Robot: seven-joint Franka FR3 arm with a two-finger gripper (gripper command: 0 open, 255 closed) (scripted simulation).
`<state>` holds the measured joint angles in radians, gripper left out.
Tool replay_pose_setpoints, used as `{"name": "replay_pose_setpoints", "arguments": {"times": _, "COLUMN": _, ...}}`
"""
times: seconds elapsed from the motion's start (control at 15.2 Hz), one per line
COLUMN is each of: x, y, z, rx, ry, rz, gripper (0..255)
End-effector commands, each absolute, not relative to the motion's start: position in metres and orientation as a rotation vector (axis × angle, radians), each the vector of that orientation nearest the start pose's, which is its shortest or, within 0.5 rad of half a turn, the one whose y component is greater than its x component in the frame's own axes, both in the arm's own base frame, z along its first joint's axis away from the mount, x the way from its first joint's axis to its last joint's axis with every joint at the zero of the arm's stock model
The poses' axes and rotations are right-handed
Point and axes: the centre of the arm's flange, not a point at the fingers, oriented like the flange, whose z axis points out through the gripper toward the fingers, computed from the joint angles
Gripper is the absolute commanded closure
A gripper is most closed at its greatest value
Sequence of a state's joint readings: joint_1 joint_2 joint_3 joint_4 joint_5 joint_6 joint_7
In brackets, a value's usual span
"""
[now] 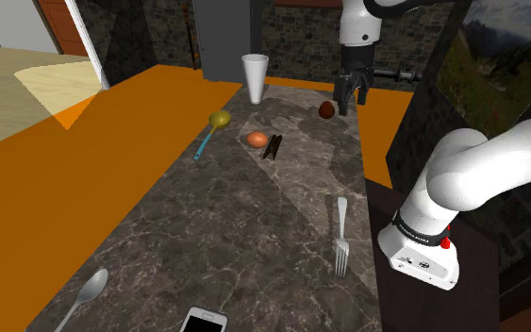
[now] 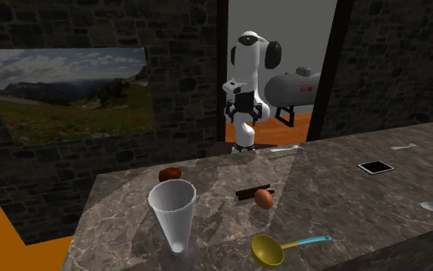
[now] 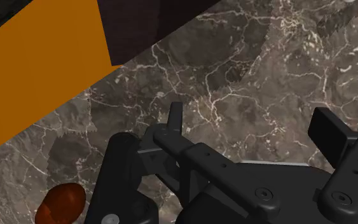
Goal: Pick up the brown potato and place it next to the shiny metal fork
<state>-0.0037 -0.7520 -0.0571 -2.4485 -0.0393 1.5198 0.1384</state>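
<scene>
One brown potato (image 1: 325,110) (image 2: 170,174) (image 3: 61,203) lies on your dark marble table (image 1: 254,236) (image 2: 338,192) (image 3: 247,57), at the far end as the shoulder view shows it. Your jaws hang over the table just beside the potato, on its right in the shoulder view. They stand wide apart with nothing between them. In the wrist view you see the two black fingers (image 3: 327,130) well separated over bare marble, and the potato sits off to one side, outside the gap and not touched.

On the shoulder view's left of the potato stands a white cone-shaped cup (image 1: 255,77) (image 2: 171,215), upright. Nearer you in that view lie an orange egg-shaped thing (image 1: 257,140) (image 2: 264,199) and, just beside it, a small dark clip (image 1: 273,146) (image 2: 253,192). A yellow ladle (image 1: 211,127) (image 2: 272,250) with a blue handle lies near them, toward the table's edge.

Your metal fork (image 1: 341,236) lies well apart from the potato, at the near end of the table close to the stand. A grey spoon (image 1: 86,294) and a phone (image 1: 203,323) (image 2: 375,166) lie at the table's near end too.
</scene>
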Motion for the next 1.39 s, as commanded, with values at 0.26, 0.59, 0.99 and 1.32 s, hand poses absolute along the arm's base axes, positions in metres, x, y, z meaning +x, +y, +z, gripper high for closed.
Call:
{"name": "replay_pose_setpoints", "arguments": {"times": 0.26, "x": 0.333, "y": -0.066, "z": 0.514, "rx": -3.096, "ry": 0.397, "rz": 0.252, "gripper": 0}}
{"name": "replay_pose_setpoints", "arguments": {"times": 0.59, "x": 0.367, "y": -0.118, "z": 0.490, "rx": -3.052, "ry": 0.540, "rz": 0.219, "gripper": 0}}
{"name": "replay_pose_setpoints", "arguments": {"times": 0.99, "x": 0.402, "y": -0.185, "z": 0.462, "rx": -2.991, "ry": 0.707, "rz": 0.179, "gripper": 0}}
{"name": "replay_pose_setpoints", "arguments": {"times": 1.32, "x": 0.425, "y": -0.243, "z": 0.438, "rx": -2.933, "ry": 0.843, "rz": 0.146, "gripper": 0}}
